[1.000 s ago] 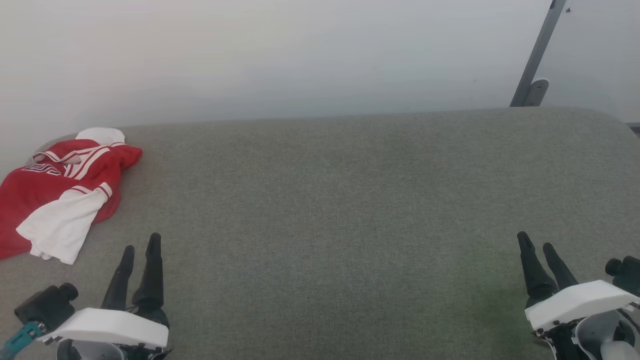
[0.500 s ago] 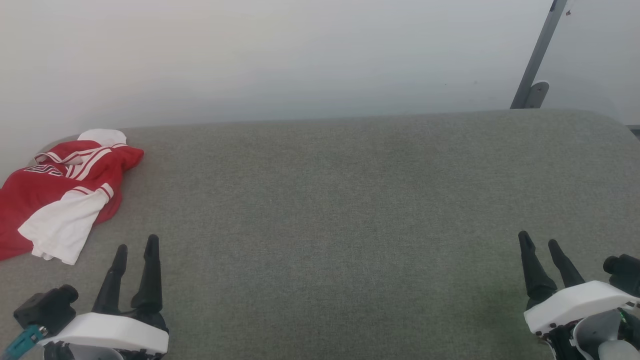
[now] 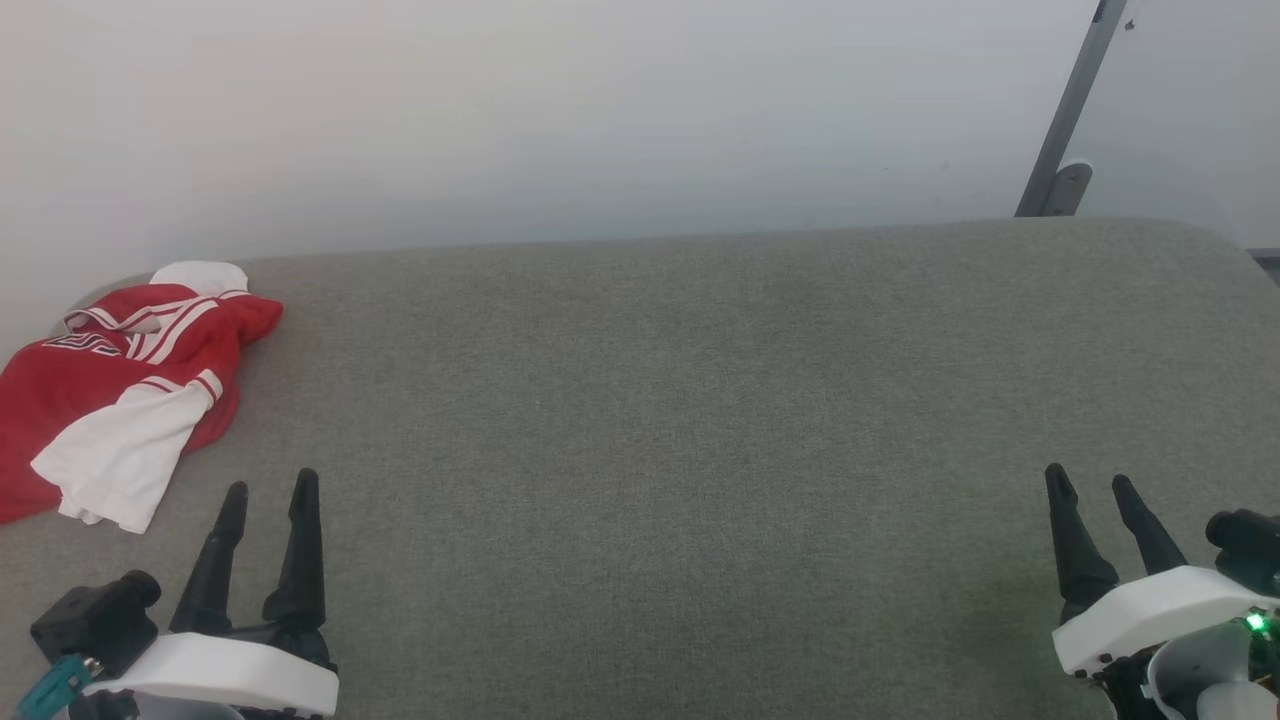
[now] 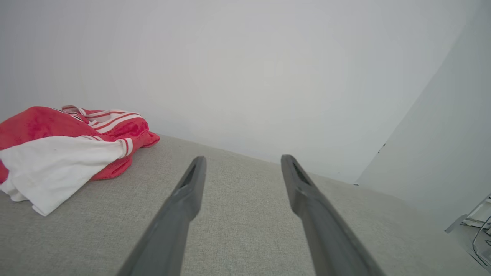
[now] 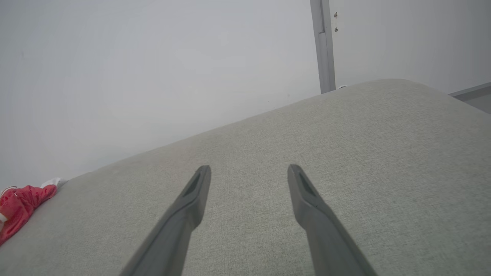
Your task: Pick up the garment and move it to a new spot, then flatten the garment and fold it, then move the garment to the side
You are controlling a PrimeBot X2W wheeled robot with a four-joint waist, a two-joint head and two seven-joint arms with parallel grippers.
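- We see very little change over the last second. The garment [image 3: 110, 390] lies in the same crumpled heap at the far left corner of the grey counter [image 3: 680, 420], close to the wall. Its small shift in the head view matches the shift of the whole picture, so we read that as camera movement.
- The left claw [image 3: 270, 480] sits slightly higher than a second ago, and its two fingers look a little more spread. We cannot tell whether that is a turn of the wrist or real opening. Either way its fingers stand apart with nothing between them, over bare counter just short of the garment's white sleeve [image 3: 110, 455].
- The right claw [image 3: 1087, 473] has barely moved. It hangs over the near right of the counter with fingers apart and empty, well away from the garment.
- In the left wrist view the heap sits to the left of the fingers, not between them, so the left claw is not yet lined up on it.
- For the task, we judge that nothing has started: the garment is not picked up, flattened or folded. The left arm is the nearer one to make the first grasp, and it needs to swing left and forward onto the cloth.
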